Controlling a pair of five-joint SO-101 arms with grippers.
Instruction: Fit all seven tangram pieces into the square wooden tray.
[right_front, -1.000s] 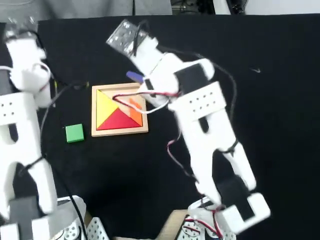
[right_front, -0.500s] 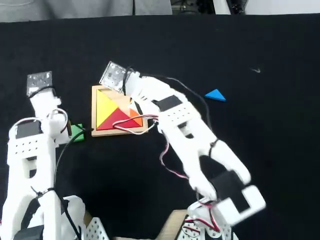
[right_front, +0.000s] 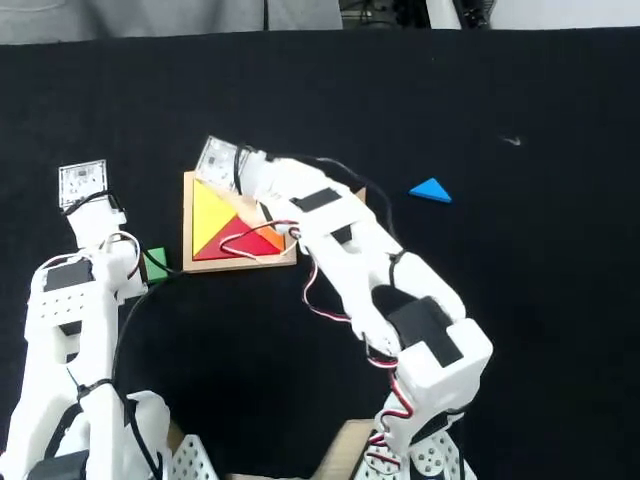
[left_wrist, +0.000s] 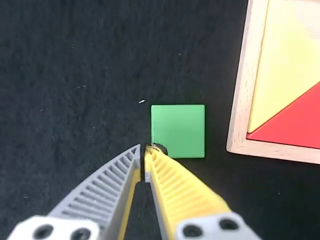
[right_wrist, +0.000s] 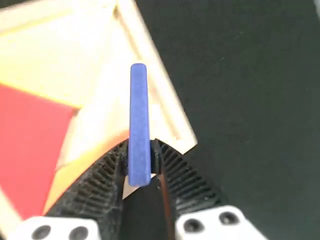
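Blue piece (right_wrist: 139, 115) edge-on in right tool (right_wrist: 140, 148) (wrist view, over tray (right_wrist: 171, 116))

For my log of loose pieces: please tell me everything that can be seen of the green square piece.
The green square is a flat, plain piece, perhaps painted wood. It lies flat on the black table, outside the wooden tray, beside one rim but apart. The tips of the shut left tool are at one corner; contact is unclear.
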